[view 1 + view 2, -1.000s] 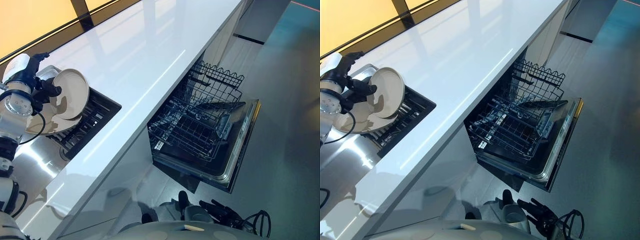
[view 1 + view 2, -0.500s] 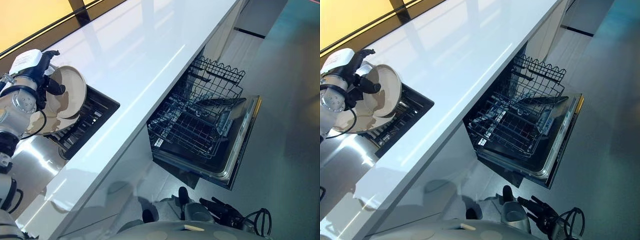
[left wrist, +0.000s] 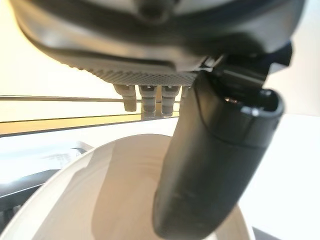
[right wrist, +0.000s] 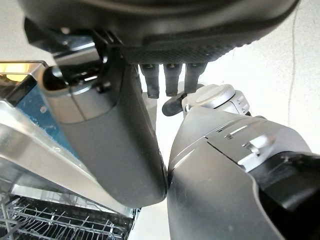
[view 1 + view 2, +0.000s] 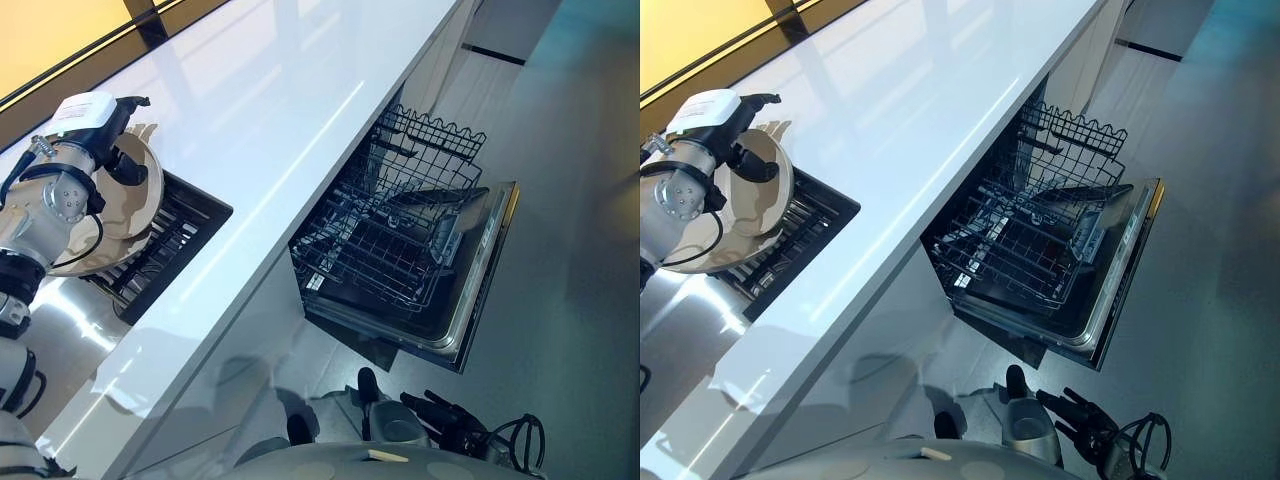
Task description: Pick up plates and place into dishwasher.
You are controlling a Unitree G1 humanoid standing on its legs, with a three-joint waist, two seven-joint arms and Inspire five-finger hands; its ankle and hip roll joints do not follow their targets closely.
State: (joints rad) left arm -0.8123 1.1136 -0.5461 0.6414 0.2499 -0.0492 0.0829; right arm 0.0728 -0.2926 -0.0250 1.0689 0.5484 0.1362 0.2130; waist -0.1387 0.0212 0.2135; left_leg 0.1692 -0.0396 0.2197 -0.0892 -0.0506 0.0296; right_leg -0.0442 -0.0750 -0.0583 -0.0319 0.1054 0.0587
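A cream plate [image 5: 125, 205] is not yet gripped by the open left hand [image 5: 118, 150], whose thumb [image 3: 215, 165] is laid across the plate's inner face while the fingers are stretched out beyond its rim (seen most plainly in the left wrist view). The plate leans tilted, and is still resting in the dark rack [image 5: 170, 245] just below the hand, where another pale dish [image 5: 685, 262] is seen behind the arm. The rack sits beside a steel sink [image 5: 60, 335] set into the glossy white counter [image 5: 290, 90].

Well away from that hand, past the counter's edge and lower down, the dishwasher [image 5: 470, 300] stands with its door dropped open, and its wire basket [image 5: 395, 240] is drawn out over the door. A dark flat piece is seen lying in the basket, though what it is cannot be told.

The right hand [image 4: 120, 145] is seen in its own wrist view, hanging low near the floor beside the dishwasher; its thumb is stretched out straight, its fingers loose, and nothing is held in it.
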